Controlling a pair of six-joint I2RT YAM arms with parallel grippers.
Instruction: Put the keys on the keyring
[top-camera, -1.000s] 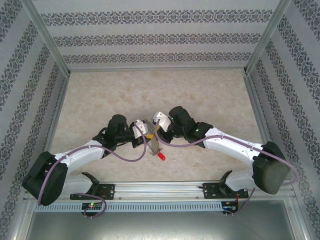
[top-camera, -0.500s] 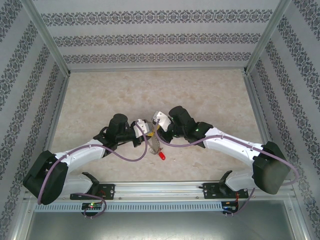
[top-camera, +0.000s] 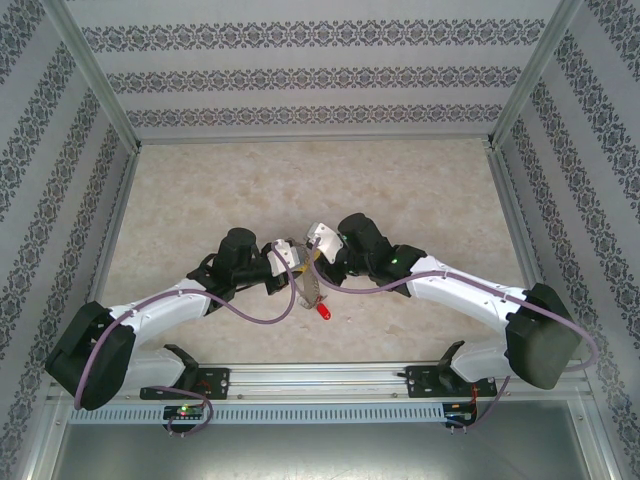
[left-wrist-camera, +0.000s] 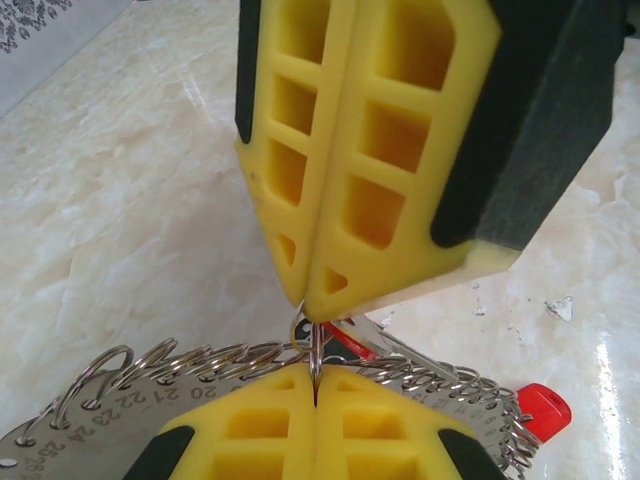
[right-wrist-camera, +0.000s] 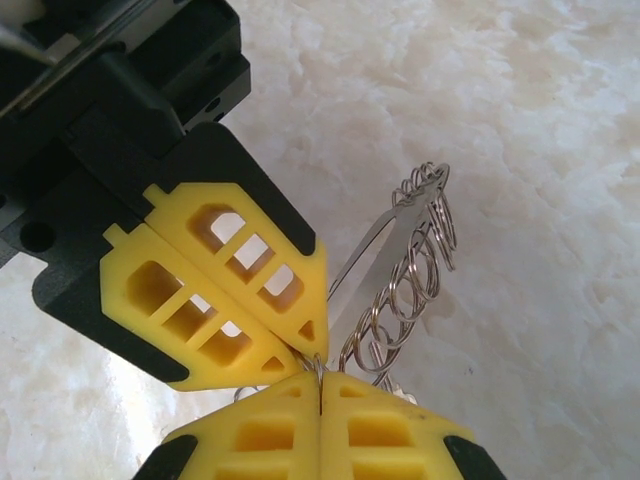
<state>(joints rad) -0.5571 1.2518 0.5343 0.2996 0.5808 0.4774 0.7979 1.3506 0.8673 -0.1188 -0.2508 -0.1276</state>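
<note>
You have here one large thin grey metal keyring (left-wrist-camera: 120, 400); the small wire loops (left-wrist-camera: 105, 362) on its rim are too many to count. You see two red plastic key tags (left-wrist-camera: 545, 408). There are two grippers, the left gripper (left-wrist-camera: 315, 385) and the right gripper (left-wrist-camera: 305, 300), each with two yellow fingers (left-wrist-camera: 400, 200).

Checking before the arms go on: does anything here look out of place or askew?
Nothing looks spilled or damaged. One oddity: the left gripper and right gripper are both shut, tip to tip, at the same spot on the rim of the keyring, which is lifted up on edge rather than lying flat.
</note>
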